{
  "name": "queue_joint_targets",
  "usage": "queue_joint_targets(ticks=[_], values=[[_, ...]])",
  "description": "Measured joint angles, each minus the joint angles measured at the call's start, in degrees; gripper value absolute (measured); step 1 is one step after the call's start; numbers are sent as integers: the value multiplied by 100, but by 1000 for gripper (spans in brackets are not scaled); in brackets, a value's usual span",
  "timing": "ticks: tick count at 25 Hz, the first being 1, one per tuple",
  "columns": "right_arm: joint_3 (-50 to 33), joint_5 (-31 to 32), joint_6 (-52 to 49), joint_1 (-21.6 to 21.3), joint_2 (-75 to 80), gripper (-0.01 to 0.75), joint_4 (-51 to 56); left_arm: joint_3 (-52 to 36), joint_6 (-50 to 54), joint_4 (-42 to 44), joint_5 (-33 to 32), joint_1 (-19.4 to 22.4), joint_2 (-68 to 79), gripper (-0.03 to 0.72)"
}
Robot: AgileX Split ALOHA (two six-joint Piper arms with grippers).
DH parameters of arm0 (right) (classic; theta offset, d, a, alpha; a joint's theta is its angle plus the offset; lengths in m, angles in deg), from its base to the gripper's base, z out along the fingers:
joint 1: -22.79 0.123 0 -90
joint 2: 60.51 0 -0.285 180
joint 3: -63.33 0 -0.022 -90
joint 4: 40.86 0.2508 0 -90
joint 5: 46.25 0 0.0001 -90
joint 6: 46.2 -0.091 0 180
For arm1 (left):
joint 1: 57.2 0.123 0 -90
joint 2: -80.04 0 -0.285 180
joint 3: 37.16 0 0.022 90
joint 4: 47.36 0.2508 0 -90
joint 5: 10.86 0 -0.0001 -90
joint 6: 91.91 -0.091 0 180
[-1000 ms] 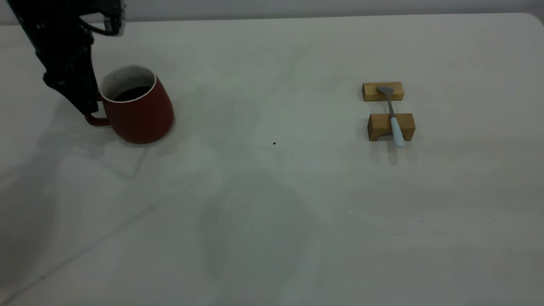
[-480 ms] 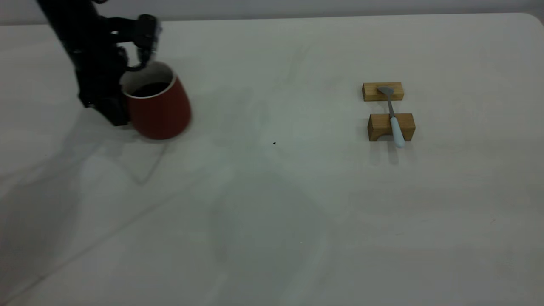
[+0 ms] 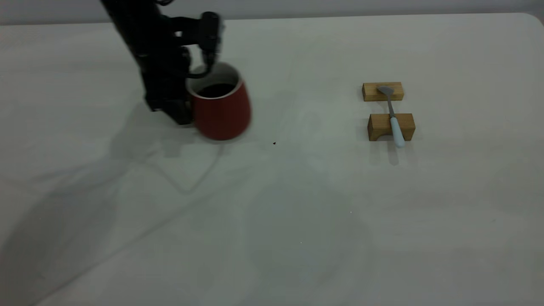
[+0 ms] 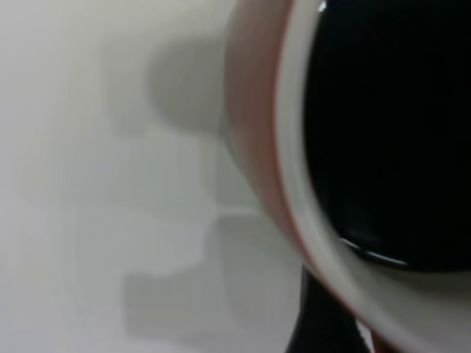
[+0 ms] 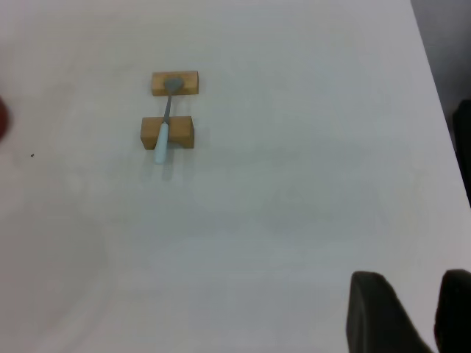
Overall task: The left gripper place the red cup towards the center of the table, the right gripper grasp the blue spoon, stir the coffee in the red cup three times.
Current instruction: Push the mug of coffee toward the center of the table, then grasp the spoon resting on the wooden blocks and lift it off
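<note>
You have the left gripper (image 3: pixel 180 111) open against the red cup (image 3: pixel 221 108) by its handle side, left of the table (image 3: pixel 297 221) centre, keeping the coffee (image 3: pixel 216 89) level; the blue spoon (image 3: pixel 396 129) bridges two wooden blocks (image 3: pixel 391 126) toward the right edge, its handle raised for grasping.

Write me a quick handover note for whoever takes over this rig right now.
Left claw: open against the cup at its handle side, left of the table's middle; coffee inside.
Right claw: open, high above the table's right part, away from the spoon.
Spoon: across two wooden blocks, untouched.
Done: cup pushed partway toward the middle.
Left: push the cup the rest of the way to the middle, back away, pick up the spoon, stir three times.
</note>
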Motion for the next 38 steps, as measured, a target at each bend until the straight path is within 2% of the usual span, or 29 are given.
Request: queue_joint_targets(ticks=[5,11,20,25,29,34,38], values=[[0,0,0,0,0,237,0,0,0,-262,349,-287,6,555],[0,0,0,0,0,237,0,0,37,-270,366,-341,-23,555],[0,0,0,0,0,237,0,0,1164,-265,-818,-341,-1543,555],[0,0,0,0,0,237,0,0,2578,-265,-1322,-341,-3085,555],[0,0,0,0,0,237,0,0,4435,-258,-1777,-341,-4210,555],[0,0,0,0,0,237,0,0,6209,274,-3245,-336,-5039,555],[0,-1,0,0,0,237,0,-149,7103,674,-3341,-324,-5466,555]])
